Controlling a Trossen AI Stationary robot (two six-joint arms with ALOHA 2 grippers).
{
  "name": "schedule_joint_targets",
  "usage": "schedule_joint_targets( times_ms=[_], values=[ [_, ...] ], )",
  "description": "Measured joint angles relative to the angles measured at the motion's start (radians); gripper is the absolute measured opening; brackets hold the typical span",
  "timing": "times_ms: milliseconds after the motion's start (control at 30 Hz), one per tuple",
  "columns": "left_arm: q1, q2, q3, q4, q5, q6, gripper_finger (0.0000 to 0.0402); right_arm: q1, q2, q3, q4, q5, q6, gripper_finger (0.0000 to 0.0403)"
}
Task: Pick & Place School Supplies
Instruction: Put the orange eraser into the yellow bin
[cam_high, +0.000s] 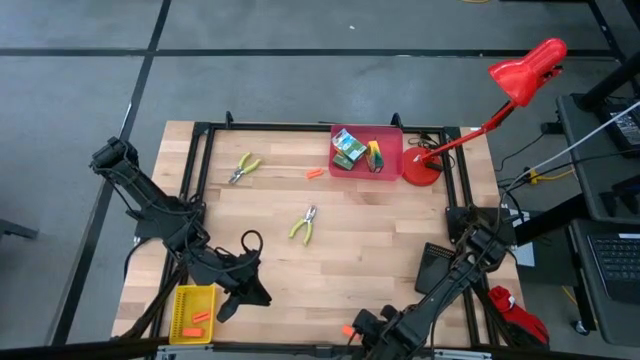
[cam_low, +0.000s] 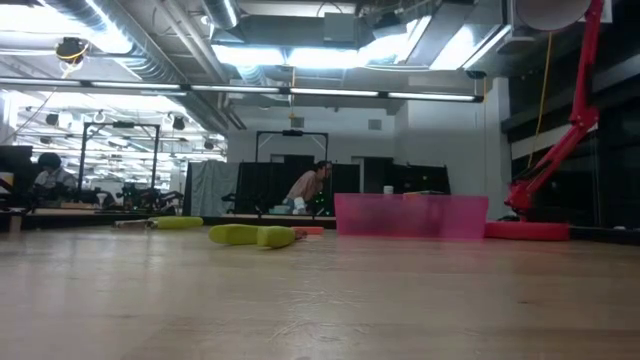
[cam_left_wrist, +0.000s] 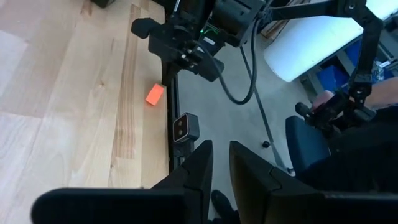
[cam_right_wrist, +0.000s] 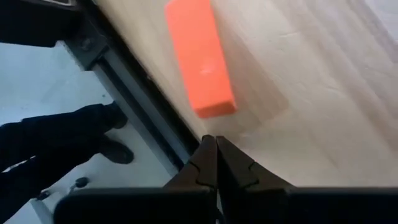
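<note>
While the left end effector (cam_high: 228, 306) hovers slightly spread beside the yellow bin (cam_high: 192, 312), the right end effector (cam_right_wrist: 216, 144) sits pressed together near an orange stick (cam_right_wrist: 200, 57).

wood table (cam_high: 380, 240): two pliers (cam_high: 304, 224), orange sticks (cam_high: 315, 173), red bin (cam_high: 392, 160), yellow bin (cam_high: 180, 310).

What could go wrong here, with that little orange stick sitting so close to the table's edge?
1. The orange stick lies by the table edge, and the right gripper is shut just beside it. A small nudge might push it off onto the floor.
2. The left gripper hangs over the table, beside the yellow bin. If both reach for the stick, the arms might bump.
</note>
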Motion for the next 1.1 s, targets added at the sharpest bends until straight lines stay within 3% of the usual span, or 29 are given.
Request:
schedule_joint_targets(
  times_ms=[400, 733, 1100],
  values=[
    [-0.001, 0.0, 0.0, 0.002, 0.001, -0.006, 0.0049, -0.04, 0.009, 0.0, 0.032, 0.03, -0.053, 0.0],
    [-0.001, 0.0, 0.0, 0.024, 0.001, -0.016, 0.0049, -0.158, 0.011, 0.0, 0.054, 0.091, -0.197, 0.0],
    [-0.015, 0.0, 0.0, 0.033, -0.004, -0.025, 0.0041, -0.318, 0.011, 0.0, 0.228, 0.138, -0.358, 0.0]
  ],
)
